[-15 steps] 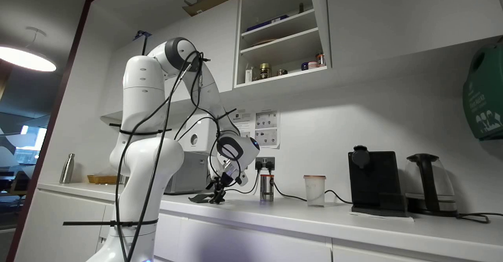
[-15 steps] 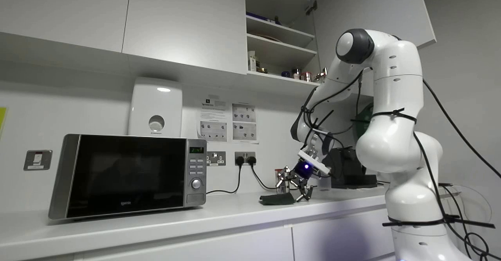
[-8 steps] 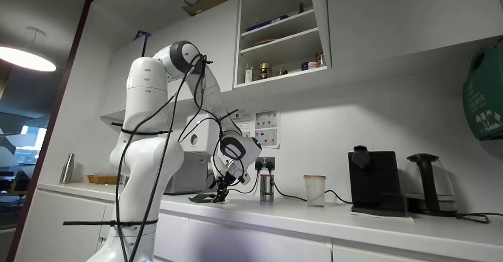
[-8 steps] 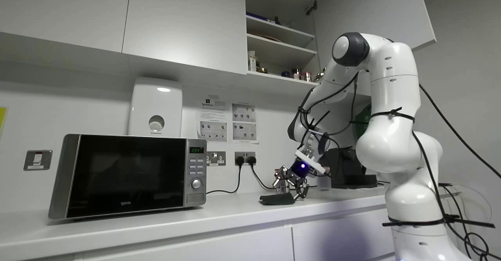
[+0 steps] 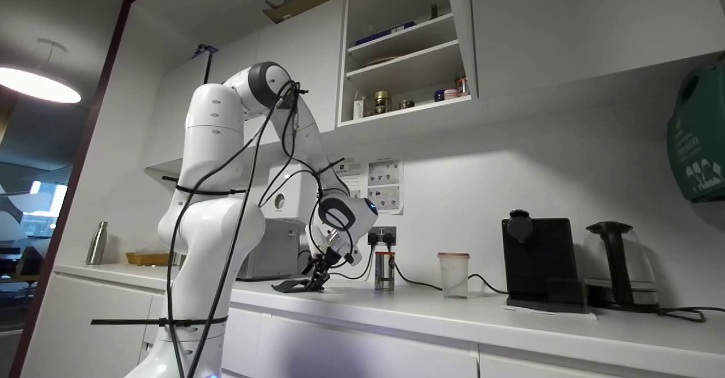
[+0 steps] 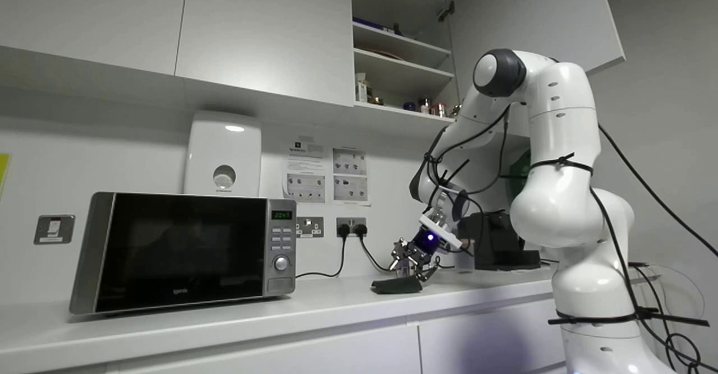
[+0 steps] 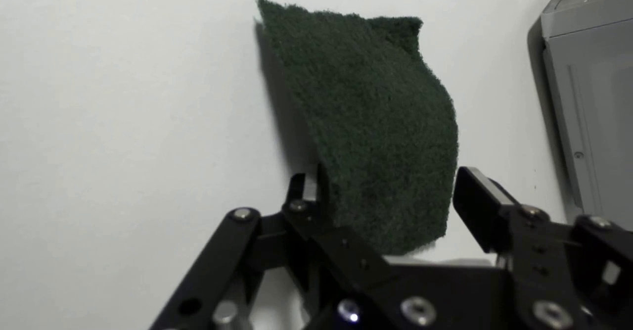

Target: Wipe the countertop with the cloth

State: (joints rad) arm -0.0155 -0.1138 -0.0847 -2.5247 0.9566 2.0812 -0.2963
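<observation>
Two fingers (image 7: 474,211) of the gripper (image 7: 388,186) stand wide apart astride the near end of a dark green cloth (image 7: 376,107), with no grip taken; whether either one touches it is hard to tell. The cloth lies slightly arched on the white countertop (image 7: 148,122), shadow under one long edge. It looks light, soft and limp, fuzzy enough not to slip, apt to bunch but not to break. Its near end, pinched low, appears the best hold, leaving the far end loose for wiping. Well apart from it, in an exterior view, sits a microwave (image 6: 190,250).
</observation>
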